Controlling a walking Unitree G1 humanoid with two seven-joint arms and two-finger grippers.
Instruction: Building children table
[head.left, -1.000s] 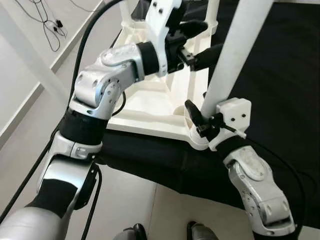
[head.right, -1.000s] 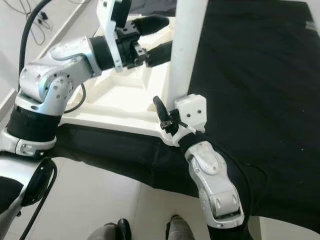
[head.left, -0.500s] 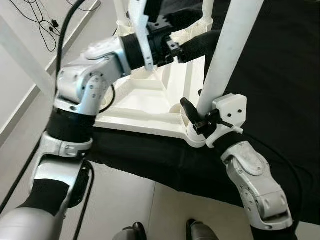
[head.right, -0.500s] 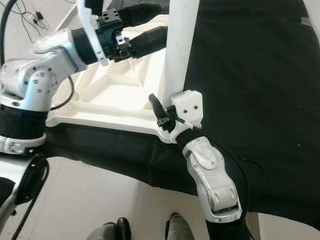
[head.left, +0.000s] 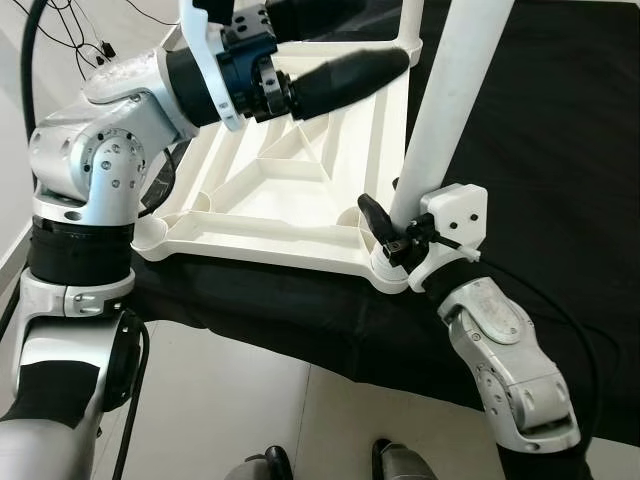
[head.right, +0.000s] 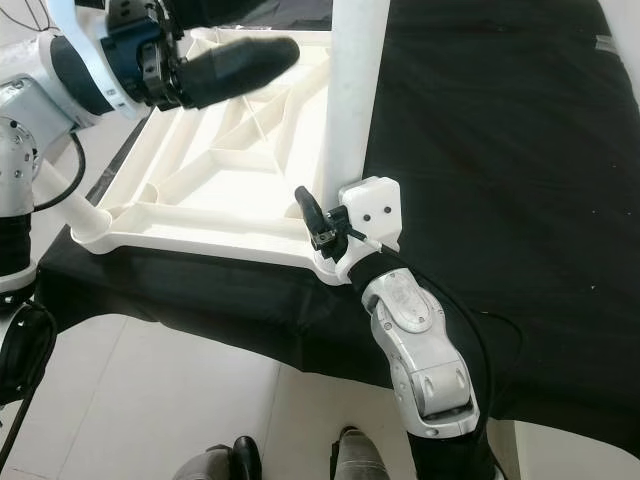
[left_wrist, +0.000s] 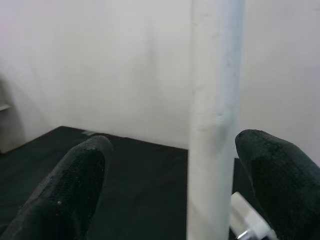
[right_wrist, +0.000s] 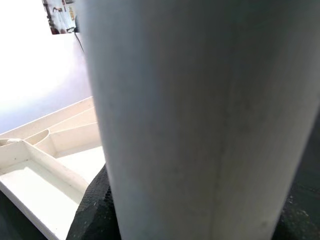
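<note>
The white children's table top (head.left: 260, 232) lies upside down on a black cloth. A white table leg (head.left: 452, 90) stands upright in its near right corner socket. My right gripper (head.left: 400, 222) is shut around the base of this leg, one black finger (head.left: 375, 212) showing in front; the right wrist view has the leg (right_wrist: 200, 120) very close. My left gripper (head.left: 395, 30) hovers open above the table top, its fingers (head.left: 350, 72) pointing at the leg from a short gap away. In the left wrist view the leg (left_wrist: 215, 125) stands beyond the two spread fingers (left_wrist: 75, 185).
The black cloth (head.left: 560, 150) spreads to the right and along the front edge (head.left: 300, 330). Light floor tiles (head.left: 230, 400) lie below it, with my feet (head.left: 400, 462) at the bottom. Cables (head.left: 60, 40) lie on the floor at the far left.
My left arm has moved, showing more of the table top's left side. My left gripper has drawn back a little from the leg. The right gripper keeps its hold at the leg's base.
</note>
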